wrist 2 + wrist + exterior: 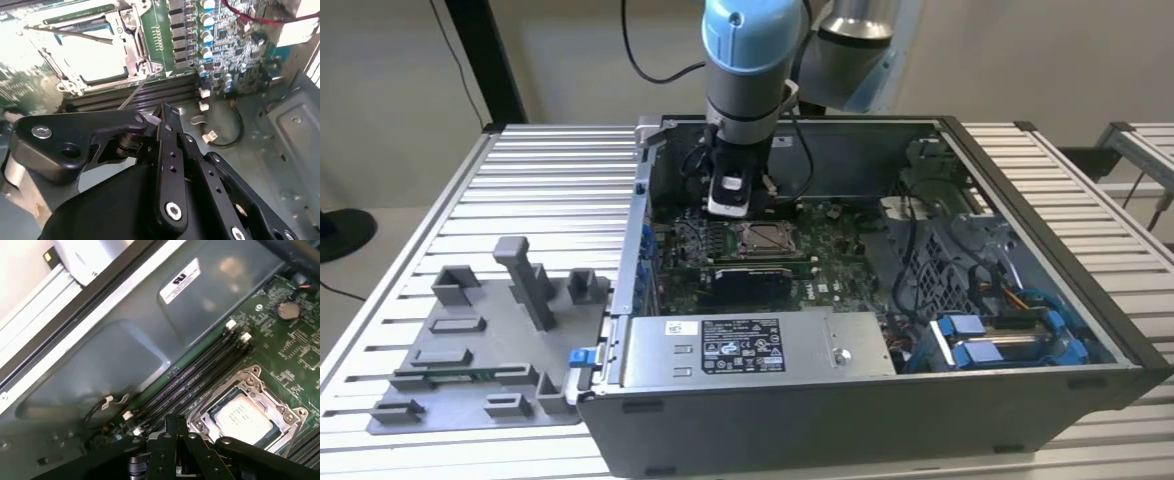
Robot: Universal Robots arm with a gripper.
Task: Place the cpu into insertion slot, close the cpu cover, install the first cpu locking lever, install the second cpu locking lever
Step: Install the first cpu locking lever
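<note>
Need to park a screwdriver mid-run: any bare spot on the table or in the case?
Free: bare table slats on the exterior view's left of the case, beyond the grey fixture plate. Crowded: inside the case, the gripper hangs close by the insertion slot, with cables and blue drive bays toward the exterior view's right.

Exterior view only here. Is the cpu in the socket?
Observer: Yes. In the first wrist view the cpu lies flat in place, pale top up.
Operator: Cover?
Observer: Same view: the cpu cover lies down around it, and the chip shows through its cut-out.
Operator: Levers?
Observer: In the second wrist view a thin lever rod juts from the cover's corner across the long black slots. Its free end is close to the tool. I cannot tell whether they touch.
</note>
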